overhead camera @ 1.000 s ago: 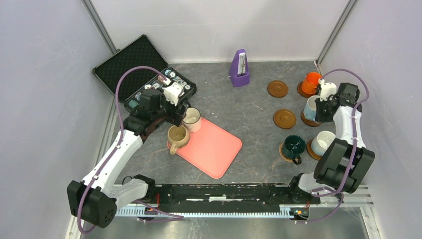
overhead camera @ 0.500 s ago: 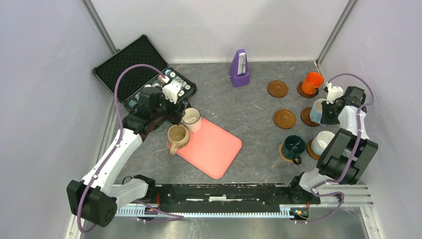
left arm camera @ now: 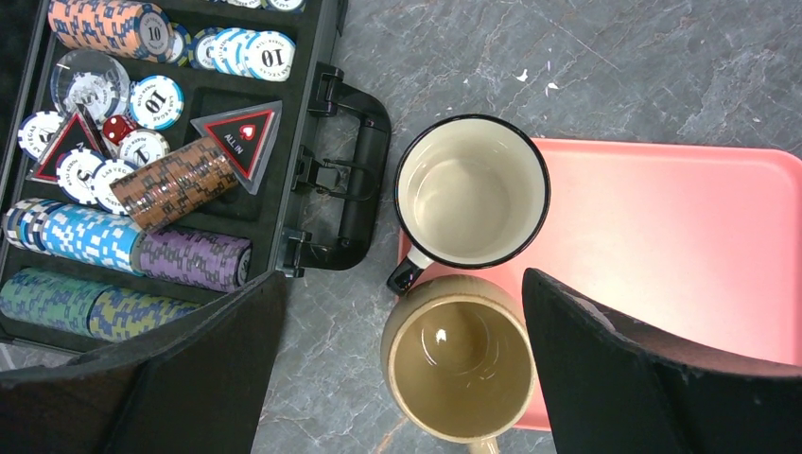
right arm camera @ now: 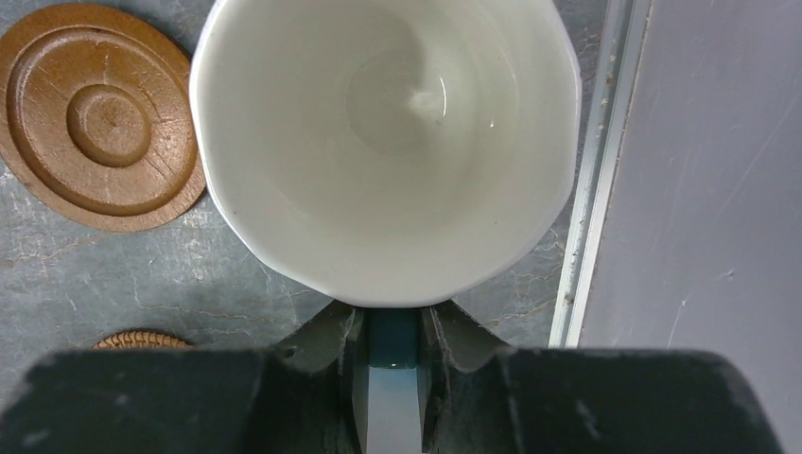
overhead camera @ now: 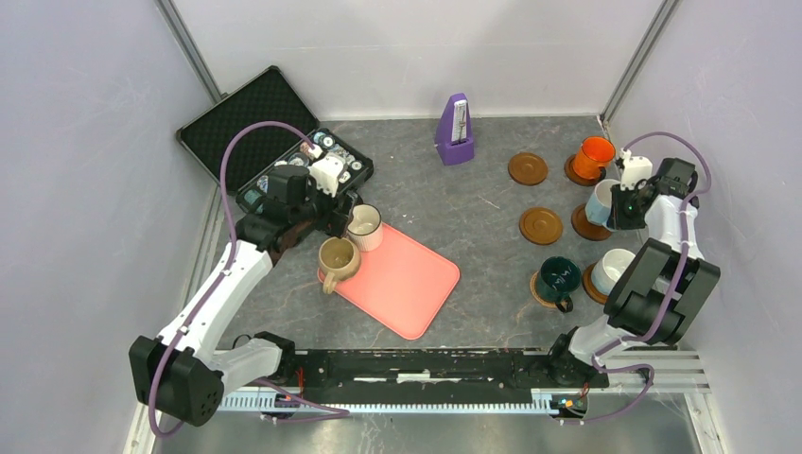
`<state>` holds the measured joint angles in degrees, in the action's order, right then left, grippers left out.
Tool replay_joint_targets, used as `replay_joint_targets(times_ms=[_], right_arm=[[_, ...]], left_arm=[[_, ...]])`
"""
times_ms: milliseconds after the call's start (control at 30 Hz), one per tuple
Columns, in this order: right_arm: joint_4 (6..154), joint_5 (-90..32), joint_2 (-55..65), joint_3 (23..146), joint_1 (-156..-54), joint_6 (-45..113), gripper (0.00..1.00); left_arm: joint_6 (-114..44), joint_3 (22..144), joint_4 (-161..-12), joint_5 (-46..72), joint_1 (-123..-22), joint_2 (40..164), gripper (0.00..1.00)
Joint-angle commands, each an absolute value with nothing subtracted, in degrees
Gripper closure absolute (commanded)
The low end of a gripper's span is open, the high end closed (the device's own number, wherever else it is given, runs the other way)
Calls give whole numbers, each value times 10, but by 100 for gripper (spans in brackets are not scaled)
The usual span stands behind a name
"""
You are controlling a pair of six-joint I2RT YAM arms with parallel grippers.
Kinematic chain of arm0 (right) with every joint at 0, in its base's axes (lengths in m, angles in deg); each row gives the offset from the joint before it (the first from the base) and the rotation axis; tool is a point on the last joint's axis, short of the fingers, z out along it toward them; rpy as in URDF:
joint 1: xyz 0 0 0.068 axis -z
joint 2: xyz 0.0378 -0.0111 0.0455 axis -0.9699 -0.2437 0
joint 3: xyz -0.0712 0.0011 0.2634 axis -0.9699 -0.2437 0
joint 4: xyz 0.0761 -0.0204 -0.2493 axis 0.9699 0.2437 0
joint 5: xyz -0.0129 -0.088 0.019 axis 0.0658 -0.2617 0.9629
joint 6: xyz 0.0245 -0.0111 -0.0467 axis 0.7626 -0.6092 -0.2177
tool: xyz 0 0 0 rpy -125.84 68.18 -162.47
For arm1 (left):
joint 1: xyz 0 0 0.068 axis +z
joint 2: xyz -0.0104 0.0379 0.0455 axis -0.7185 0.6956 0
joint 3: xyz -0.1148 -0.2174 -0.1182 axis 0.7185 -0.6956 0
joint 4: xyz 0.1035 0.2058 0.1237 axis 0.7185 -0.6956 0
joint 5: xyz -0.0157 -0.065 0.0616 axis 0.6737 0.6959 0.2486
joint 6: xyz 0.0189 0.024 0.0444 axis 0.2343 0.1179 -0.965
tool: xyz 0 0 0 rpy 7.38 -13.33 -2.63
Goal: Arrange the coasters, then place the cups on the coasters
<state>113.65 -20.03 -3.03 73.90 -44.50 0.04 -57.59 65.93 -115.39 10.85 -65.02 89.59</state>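
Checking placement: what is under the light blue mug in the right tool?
Past the rim of the light blue mug, a dark brown coaster shows on the grey table; the mug covers whatever lies directly beneath.

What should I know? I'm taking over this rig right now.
Left gripper open above the tan mug and dark-rimmed white mug at the pink tray's edge.
Right gripper shut on the handle of the light blue mug, by a coaster.
Done: orange mug, dark teal mug, plain white mug on coasters.
Left: seat the light blue mug; carry both tray mugs to the two bare coasters.
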Motion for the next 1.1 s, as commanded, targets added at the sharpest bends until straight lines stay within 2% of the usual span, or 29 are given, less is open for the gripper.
replay_joint_targets(times_ms=[0,433,667,867,1067], right_arm=[[1106,-179,-37,777,-441,-7,100],[1126,-177,-51,777,-438,-4,98],[1148,-175,-68,788,-434,0,87],[1162,-165,-73,799,-430,-1,67],[1177,-159,-75,809,-429,-7,63]], left_arm=[[-552,693,-1148,98,-651,898,0],[-552,690,-1151,101,-650,905,0],[-534,689,-1149,109,-650,909,0],[-536,687,-1151,108,-651,906,0],[-532,686,-1149,112,-650,908,0]])
